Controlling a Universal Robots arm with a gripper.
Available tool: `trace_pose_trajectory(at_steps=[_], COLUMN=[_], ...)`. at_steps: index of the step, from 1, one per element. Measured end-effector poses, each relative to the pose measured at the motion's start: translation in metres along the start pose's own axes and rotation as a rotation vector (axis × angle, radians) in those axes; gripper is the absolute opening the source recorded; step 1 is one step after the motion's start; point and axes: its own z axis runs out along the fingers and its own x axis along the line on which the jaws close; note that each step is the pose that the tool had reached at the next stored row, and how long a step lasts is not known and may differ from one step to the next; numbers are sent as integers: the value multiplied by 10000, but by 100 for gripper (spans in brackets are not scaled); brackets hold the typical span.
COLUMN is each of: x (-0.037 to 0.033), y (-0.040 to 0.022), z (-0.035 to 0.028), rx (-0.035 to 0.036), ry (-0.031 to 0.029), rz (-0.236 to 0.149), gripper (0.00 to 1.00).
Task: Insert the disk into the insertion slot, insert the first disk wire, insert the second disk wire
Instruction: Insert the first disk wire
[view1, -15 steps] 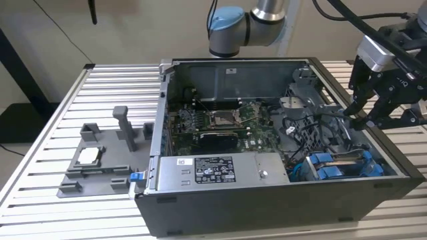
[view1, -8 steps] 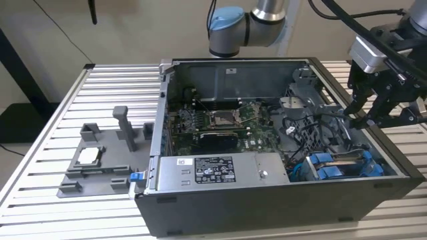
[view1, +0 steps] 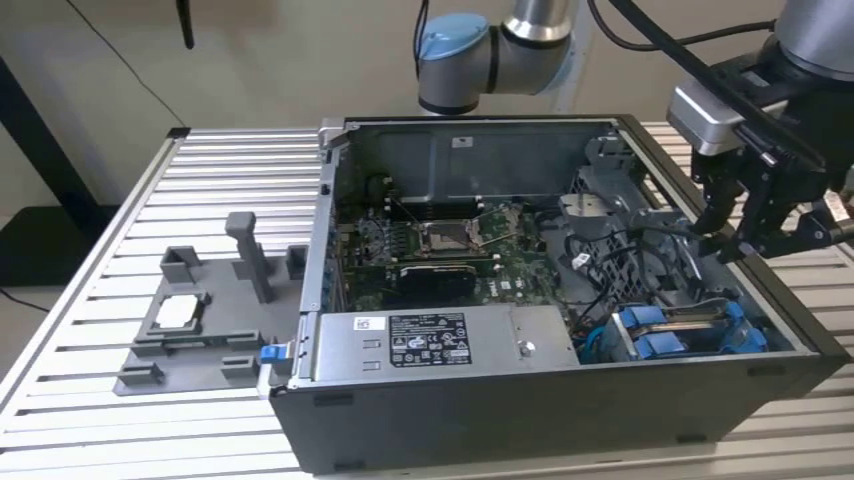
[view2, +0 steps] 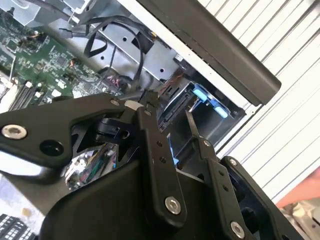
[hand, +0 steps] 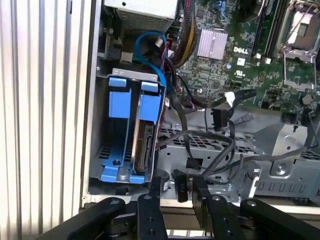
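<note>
Inside grey sheet-metal slot (hand: 97, 150), blue-framed disk (hand: 144, 147)

Table (view1: 200, 180): one. Open computer case (view1: 534, 420): one. Motherboard (view1: 441, 250): one. Silver power supply box (view1: 427, 345): one. Drive cage (hand: 98, 140): one, with two blue tabs (hand: 120, 82) at its mouth and one disk (hand: 145, 145) inside. Blue cable (hand: 150, 42): one. Black cables (hand: 233, 150): tangled, no sure count. Grey fixture (view1: 187, 350): one. Silver chip (view1: 180, 312): one. Arm (view1: 494, 50): one; gripper (view1: 731, 248): one, with two fingers (hand: 150, 210).
</note>
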Motion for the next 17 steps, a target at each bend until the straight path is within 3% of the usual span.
trace_pose_trajectory(at_steps=[2,4,8,13,17], x=[-31,-53,-74,-77,-77], y=[44,60,64,64,64], z=[-6,-4,22,22,24], rx=[44,63,77,177,206], ry=[147,199,215,228,232], rz=[-36,-49,-54,-67,-71], gripper=[39,39,39,39,39])
